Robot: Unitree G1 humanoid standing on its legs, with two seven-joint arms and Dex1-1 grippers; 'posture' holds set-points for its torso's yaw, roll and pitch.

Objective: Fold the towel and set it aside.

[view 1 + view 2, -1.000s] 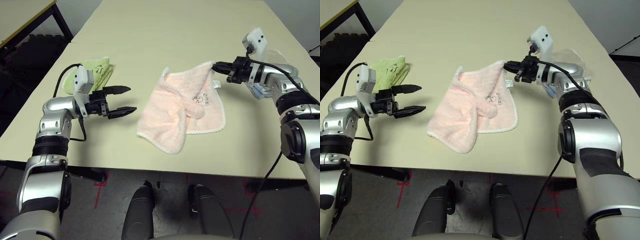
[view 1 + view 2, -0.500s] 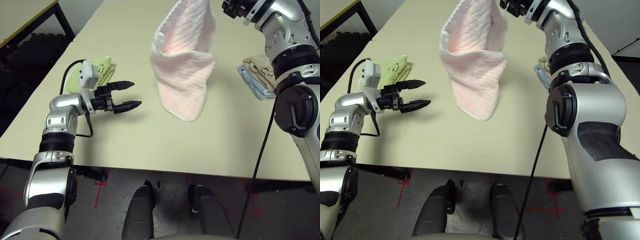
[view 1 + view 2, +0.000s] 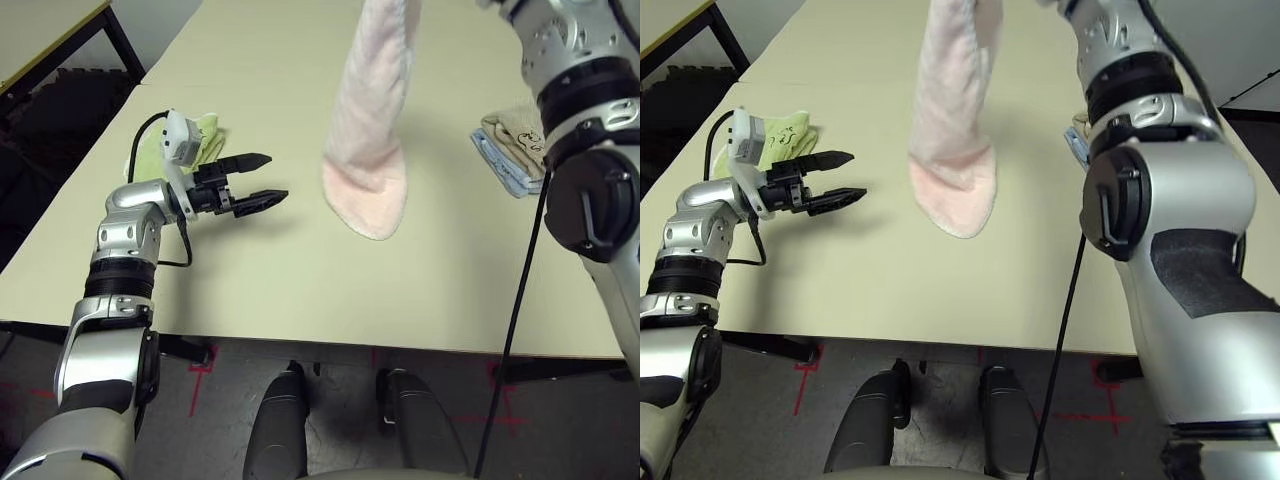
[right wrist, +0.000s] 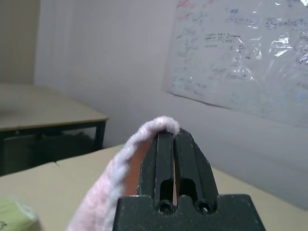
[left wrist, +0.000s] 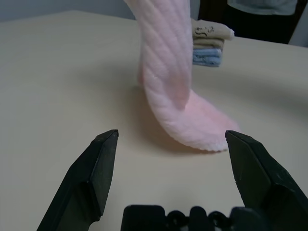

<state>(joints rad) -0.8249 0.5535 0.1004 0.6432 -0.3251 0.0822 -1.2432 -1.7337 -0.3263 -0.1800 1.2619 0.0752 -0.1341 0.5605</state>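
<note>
While the right pincer (image 4: 172, 139) is clamping shut on a corner of the pink towel (image 3: 368, 130), the cloth is hanging down in a long, narrow drape from the 12 o'clock edge of the head view, just right of centre. Its rounded lower end is brushing or nearly brushing the bench (image 3: 300, 290) near the middle of the scene; whether it is actually touching cannot be told for sure. In the right wrist view the two black fingers are pressing flat together with the terry edge looping over their tips.

At about 9 o'clock from the hanging cloth, the left pincer (image 3: 256, 180) is hovering low over the bench with its fingers spread wide and nothing between them, pointing toward the towel's lower end and standing apart from it. A green folded cloth (image 3: 205, 135) is lying just behind that wrist. At 3 o'clock, a beige and blue stack of folded cloths (image 3: 510, 150) is sitting beside the right arm.
</note>
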